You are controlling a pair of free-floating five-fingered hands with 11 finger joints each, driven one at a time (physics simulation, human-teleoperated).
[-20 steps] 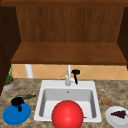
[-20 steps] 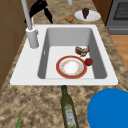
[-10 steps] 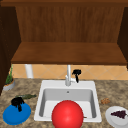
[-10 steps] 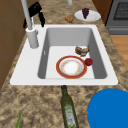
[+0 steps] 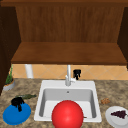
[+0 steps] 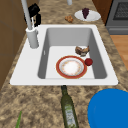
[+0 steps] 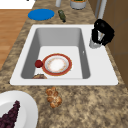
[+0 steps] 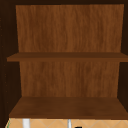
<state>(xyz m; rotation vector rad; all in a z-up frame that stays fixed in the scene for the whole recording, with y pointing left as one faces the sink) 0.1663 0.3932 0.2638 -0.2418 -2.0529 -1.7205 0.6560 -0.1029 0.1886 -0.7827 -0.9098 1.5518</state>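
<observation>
While our right hand (image 5: 77, 74) hangs just to the right of the faucet (image 5: 68, 75), fingers curled down and grasping nothing, our left hand (image 5: 17, 102) hovers well clear of the blue plate (image 5: 16, 115) left of that faucet, its fingers drooping loosely, not touching it.
</observation>
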